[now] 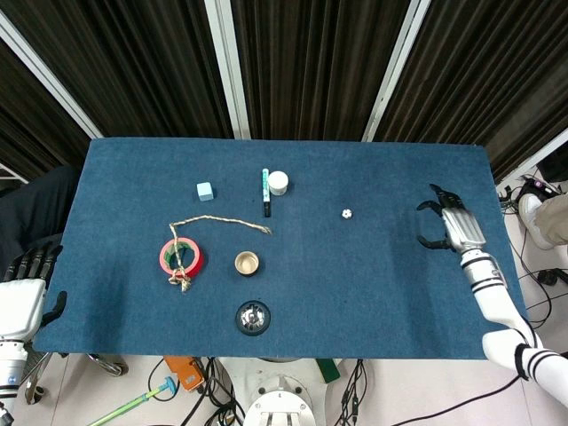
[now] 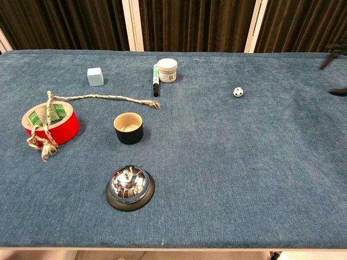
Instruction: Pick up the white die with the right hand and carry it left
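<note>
Fingers of the right hand are spreading wide and curling slightly, holding nothing, as the hand is hovering over the right part of the table, its open side facing left toward the white die. In the chest view only dark fingertips are showing at the right edge. The die is lying alone on the blue cloth, well apart from the hand and to the right of the other items, with bare cloth all around it.

Judging from its look, the die is being read as small, hard and very light, with rounded corners and smooth faces that could be slipping or rolling under a clumsy touch. A pinch across 2 opposite flat faces, thumb against a finger from above, is looking like the surest hold, and only a gentle squeeze should be needed.

The left hand is resting off the table's left corner, fingers extended and apart, holding nothing.

Further left, a white jar and a green marker are sitting just beside each other, with a pale blue cube, a roll of red tape draped with twine, a small cup and a metal bell. The cloth is appearing soft and grippy. Dark pleated curtains and pale uprights are lining the far side of the room.
</note>
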